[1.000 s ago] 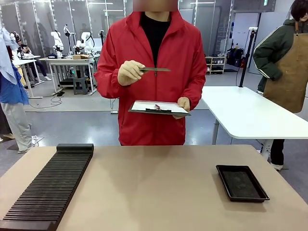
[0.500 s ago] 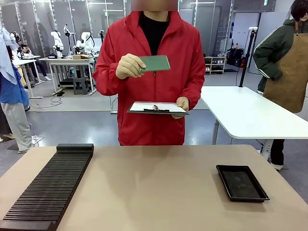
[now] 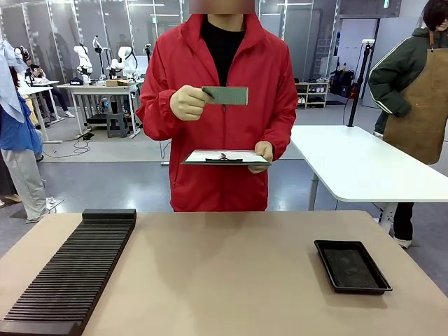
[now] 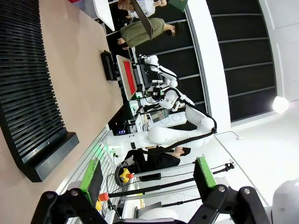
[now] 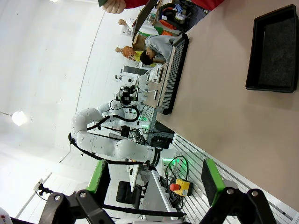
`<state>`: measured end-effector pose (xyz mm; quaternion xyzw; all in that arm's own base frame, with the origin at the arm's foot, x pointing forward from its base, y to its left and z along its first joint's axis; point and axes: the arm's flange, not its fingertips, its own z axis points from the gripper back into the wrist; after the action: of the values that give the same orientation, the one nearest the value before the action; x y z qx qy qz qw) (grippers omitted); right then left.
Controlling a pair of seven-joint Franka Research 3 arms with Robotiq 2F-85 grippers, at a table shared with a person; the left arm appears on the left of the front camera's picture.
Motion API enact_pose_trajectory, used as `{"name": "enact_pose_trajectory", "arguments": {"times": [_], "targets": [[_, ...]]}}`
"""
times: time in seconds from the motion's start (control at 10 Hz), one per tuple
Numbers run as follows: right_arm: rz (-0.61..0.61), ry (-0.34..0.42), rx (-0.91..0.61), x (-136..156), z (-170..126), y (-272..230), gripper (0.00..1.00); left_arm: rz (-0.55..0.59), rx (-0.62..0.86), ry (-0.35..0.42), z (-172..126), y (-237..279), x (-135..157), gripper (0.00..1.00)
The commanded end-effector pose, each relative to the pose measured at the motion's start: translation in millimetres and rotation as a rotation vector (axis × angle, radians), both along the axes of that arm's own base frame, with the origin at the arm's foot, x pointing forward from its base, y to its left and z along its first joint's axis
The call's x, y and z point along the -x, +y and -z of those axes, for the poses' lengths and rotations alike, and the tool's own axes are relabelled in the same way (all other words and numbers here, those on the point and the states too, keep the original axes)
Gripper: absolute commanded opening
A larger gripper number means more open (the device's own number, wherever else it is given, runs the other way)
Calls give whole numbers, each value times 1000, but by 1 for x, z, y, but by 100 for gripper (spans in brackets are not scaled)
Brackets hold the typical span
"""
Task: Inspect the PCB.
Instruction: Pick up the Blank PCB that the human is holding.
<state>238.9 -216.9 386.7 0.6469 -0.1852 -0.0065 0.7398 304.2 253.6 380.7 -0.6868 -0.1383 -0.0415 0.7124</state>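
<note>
Both sets of jaws stand wide with nothing between them: the left gripper (image 4: pixel 147 172) and the right gripper (image 5: pixel 155 175) are held well above the table top by the robot's edge, well apart from the work. The PCB (image 3: pixel 225 95) is across the table at chest height, pinched by one short end in the person's hand (image 3: pixel 187 103) with its face turned toward the robot. It hangs above a white clipboard (image 3: pixel 227 157), which the other hand (image 3: pixel 264 150) holds by a corner. The likeliest trouble lies in that light one-handed pinch. The thin board could pivot or slip and land on the clipboard, or it could go on down to the table or floor. If an arm were to reach for the board, the long stretch toward the person's chest and fingers would be the hazard. Jaws closing on the face rather than the edges could scrape the board. On the table the slotted black rack (image 3: pixel 70 273) and the small black tray (image 3: pixel 352 266) lie to either side, and a low sweep could clip them.
</note>
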Motion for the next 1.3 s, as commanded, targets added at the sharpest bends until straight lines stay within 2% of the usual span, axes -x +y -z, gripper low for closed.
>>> {"name": "enact_pose_trajectory", "arguments": {"times": [0.0,1.2], "targets": [[1,-10,-9,1,-1,-1,100,5,-9,0,-3,-1,1,100],[1,-10,-9,1,-1,-1,100,5,-9,0,-3,-1,1,100]]}}
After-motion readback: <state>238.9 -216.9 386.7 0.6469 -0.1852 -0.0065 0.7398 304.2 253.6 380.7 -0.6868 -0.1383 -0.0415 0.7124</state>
